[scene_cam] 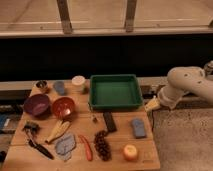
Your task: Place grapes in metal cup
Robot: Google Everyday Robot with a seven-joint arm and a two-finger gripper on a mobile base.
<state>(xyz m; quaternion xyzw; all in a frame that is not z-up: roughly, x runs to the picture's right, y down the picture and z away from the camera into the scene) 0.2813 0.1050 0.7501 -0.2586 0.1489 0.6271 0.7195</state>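
Gripper [151,105] is seen at the end of the white arm [186,86], off the right edge of the table [146,159], just beside the right wall of the green tray [115,93]. Fingers are held apart; nothing is gripped. The tip is pointed down and left, toward the table edge.

A blue block [138,128] is located below the gripper near the right edge, with a round orange fruit [130,152] in front of it. A flat black item [109,121] is laid in front of the tray.

The grapes [103,145] are found lying on the table at front centre, just below the black item, untouched. A slim orange-red piece [87,148] is laid just left of them.

The metal cup [41,86] is set upright at the far back-left corner, well apart from the grapes and the gripper. A blue-grey cup [59,87] and a white cup [78,82] are lined up to its right. A purple bowl [36,105] and a red bowl [63,107] are placed in front of the cups.
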